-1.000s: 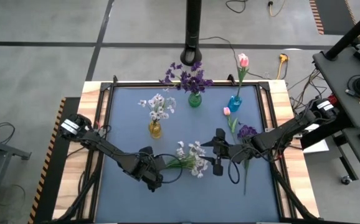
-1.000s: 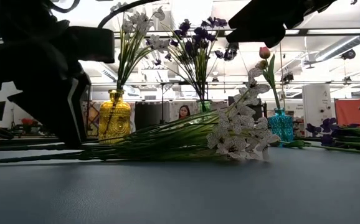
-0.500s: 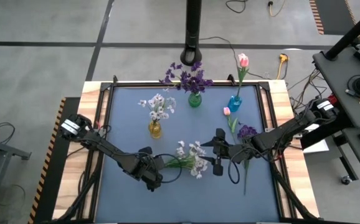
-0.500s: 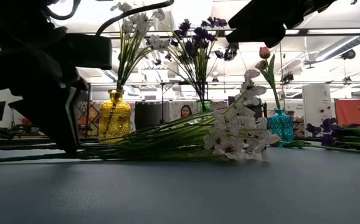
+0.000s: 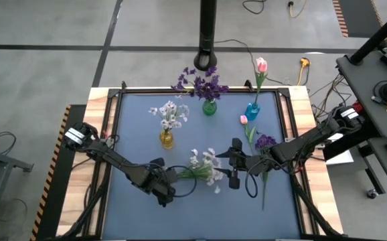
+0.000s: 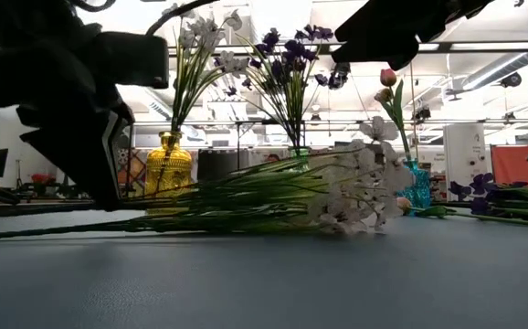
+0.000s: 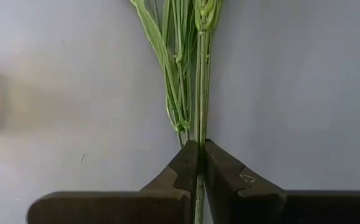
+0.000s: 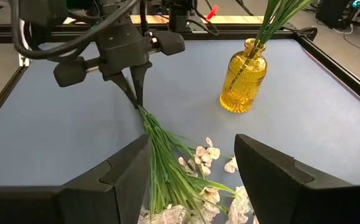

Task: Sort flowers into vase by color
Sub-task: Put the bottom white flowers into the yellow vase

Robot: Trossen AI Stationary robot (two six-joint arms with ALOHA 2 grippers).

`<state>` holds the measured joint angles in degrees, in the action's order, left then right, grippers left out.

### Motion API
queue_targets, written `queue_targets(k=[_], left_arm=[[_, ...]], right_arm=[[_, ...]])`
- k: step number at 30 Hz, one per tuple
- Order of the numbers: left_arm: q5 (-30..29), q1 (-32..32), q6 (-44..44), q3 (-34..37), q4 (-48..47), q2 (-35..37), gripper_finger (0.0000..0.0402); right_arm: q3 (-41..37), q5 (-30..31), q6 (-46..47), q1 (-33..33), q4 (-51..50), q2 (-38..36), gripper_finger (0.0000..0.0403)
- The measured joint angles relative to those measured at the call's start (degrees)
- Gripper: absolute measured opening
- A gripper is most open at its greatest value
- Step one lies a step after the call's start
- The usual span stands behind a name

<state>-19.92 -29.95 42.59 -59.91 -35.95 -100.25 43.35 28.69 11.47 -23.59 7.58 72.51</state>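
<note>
A white flower sprig (image 5: 203,171) with long green stems lies on the blue mat, blossoms (image 6: 360,192) toward the right. My left gripper (image 7: 200,146) is shut on its stem end, near the table's front left. My right gripper (image 8: 192,163) hovers open above the blossom end, touching nothing. White flowers stand in the yellow vase (image 5: 167,138), purple ones in the green vase (image 5: 209,107), and a pink tulip in the blue vase (image 5: 252,109). My left gripper pinches the sprig's thin green stem (image 7: 200,127) between its two fingers, close to the bare end, away from the blossoms. The fingers (image 8: 135,93) slant down from above on the table's left side. The sprig lies low along the mat, its blossom end resting there.
A pink tulip (image 5: 246,124) and a purple flower (image 5: 266,142) lie on the mat at the right, beneath my right arm. A black frame rail (image 5: 113,134) borders the mat. A black pole (image 5: 208,33) stands behind the far edge.
My left gripper has shut on the white sprig's stem while staying in place. The sprig's blossom end has shifted a little and its flowers have turned about the stem.
</note>
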Motion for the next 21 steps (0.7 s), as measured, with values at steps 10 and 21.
queue_targets(k=[10,21], left_arm=[[-3.6,-0.8,-5.7,-4.3,-1.0,1.0,0.0001],[-9.7,-1.5,-8.3,-4.4,0.1,8.0,0.0001]], right_arm=[[-0.2,4.2,0.4,0.0,-1.3,0.0,0.0224],[-0.4,23.9,15.8,7.1,-19.0,-2.8,0.0208]])
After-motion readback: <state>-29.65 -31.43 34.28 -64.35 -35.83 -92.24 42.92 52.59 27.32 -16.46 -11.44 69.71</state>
